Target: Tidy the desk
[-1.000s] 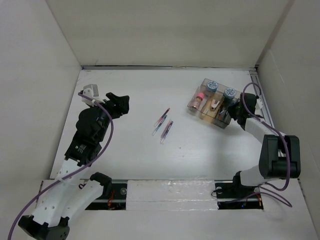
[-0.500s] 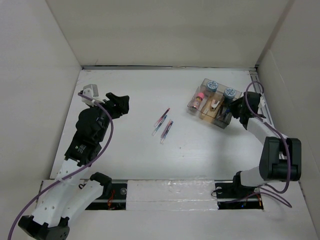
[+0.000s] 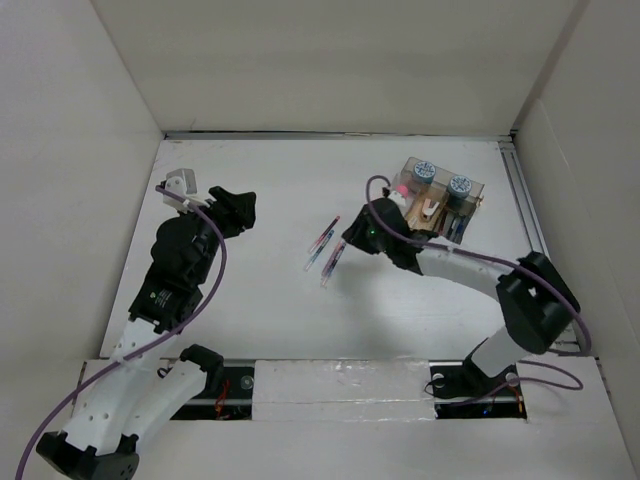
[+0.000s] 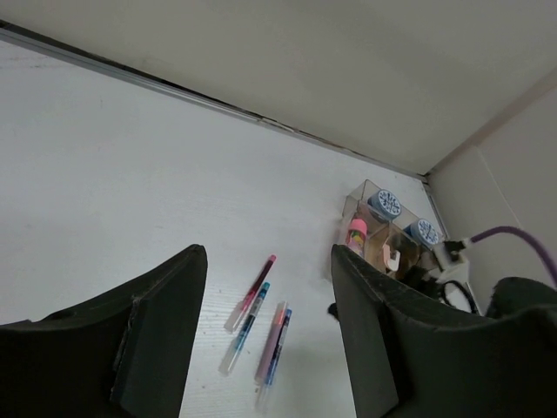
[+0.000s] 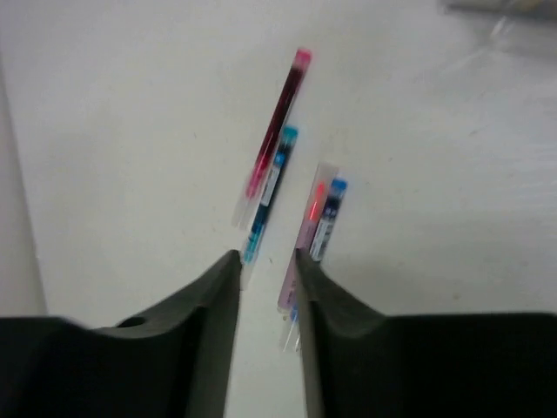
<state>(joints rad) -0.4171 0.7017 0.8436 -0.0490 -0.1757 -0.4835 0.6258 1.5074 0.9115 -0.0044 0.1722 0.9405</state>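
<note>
Right tool [image 5: 266, 257] narrowly parted over pens [image 5: 277, 126] on desk [image 5: 130, 131] (barrel print blurred).

Bright, diffuse, even illumination; shadows soft. Right wrist view blurred: pens [image 5: 277, 124] ahead of right end effector [image 5: 265, 257] unsharp.

Noted matt white tabletop [image 3: 270, 190], clear glossy plastic on pens [image 5: 278, 122] and compartment box [image 3: 442, 176], matt black fingers [image 5: 200, 348].
</note>
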